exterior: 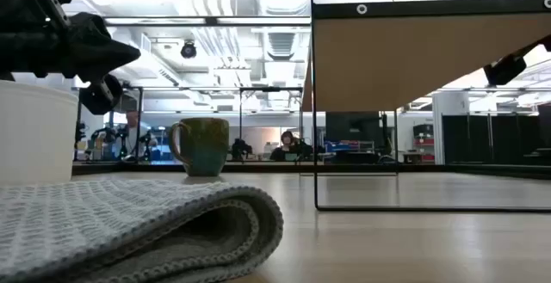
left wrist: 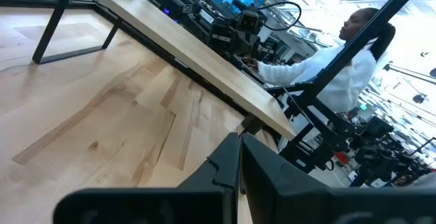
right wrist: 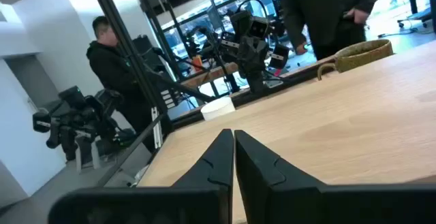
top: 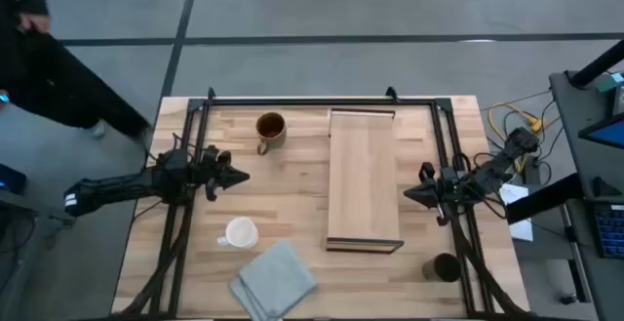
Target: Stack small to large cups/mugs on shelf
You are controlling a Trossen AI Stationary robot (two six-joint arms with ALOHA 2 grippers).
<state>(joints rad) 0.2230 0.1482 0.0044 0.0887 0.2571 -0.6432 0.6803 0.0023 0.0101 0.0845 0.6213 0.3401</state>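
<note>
The olive-brown mug stands upright at the far left of the table, and shows in the low view and the right wrist view. The white mug stands near the front left, beside the grey cloth. The dark handleless cup stands at the front right. The light-wood shelf stands raised in the middle right, with nothing on it. My left gripper is shut and empty, hovering between the two mugs and pointing at the shelf. My right gripper is shut and empty, just right of the shelf.
A folded grey cloth lies at the front edge, close to the white mug. A dark frame runs around the table. A person in dark clothes stands beyond the far left corner. Bare wood lies between the mugs and the shelf.
</note>
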